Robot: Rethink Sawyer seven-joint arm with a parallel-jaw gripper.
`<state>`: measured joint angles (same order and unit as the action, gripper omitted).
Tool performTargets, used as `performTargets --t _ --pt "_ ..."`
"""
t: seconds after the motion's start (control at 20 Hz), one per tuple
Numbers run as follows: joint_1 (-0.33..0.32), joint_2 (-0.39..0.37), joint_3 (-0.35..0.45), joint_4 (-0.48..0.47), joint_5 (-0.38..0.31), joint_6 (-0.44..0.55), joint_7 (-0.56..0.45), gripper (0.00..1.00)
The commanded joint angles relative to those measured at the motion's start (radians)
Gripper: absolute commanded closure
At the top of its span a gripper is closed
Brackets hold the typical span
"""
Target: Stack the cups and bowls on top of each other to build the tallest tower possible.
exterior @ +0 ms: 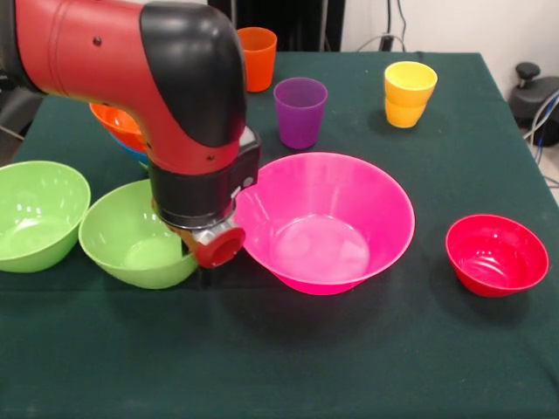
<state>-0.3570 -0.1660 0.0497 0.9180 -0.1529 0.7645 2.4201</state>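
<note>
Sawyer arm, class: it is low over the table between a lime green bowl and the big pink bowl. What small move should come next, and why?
Probably a short lift straight up. The arm's end sits low against the lime green bowl and beside the pink bowl, so moving sideways could knock either. Its fingers are hidden, and nothing is stacked yet except the yellow cups and the orange and blue bowls.

The arm [131, 78] is built of thick rounded sections. Its upper link is a glossy red cylinder with 1 small dark screw head on its side. A smooth black cap covers the elbow where the link turns downward. Below that comes another red shell, dotted with a few small dark screws along its lower edge. Next sits a black collar carrying a small white marking. Under the collar runs a silver metal ring. A round red knob [219, 247] sticks out at the very bottom, beside a hint of orange-brown.
</note>
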Motion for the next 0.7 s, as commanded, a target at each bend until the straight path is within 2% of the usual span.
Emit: performTargets --t 0.05,0.4,0.5,0.7 --pt "0.024 0.001 0.062 0.022 -0.074 0.087 -0.222 1.0" --pt "0.02 -0.005 0.073 0.026 -0.092 0.075 -0.223 1.0" --pt "0.017 -0.019 0.082 0.045 -0.096 0.028 -0.226 1.0" --pt "0.021 -0.06 0.089 0.069 -0.077 0.06 -0.222 1.0"
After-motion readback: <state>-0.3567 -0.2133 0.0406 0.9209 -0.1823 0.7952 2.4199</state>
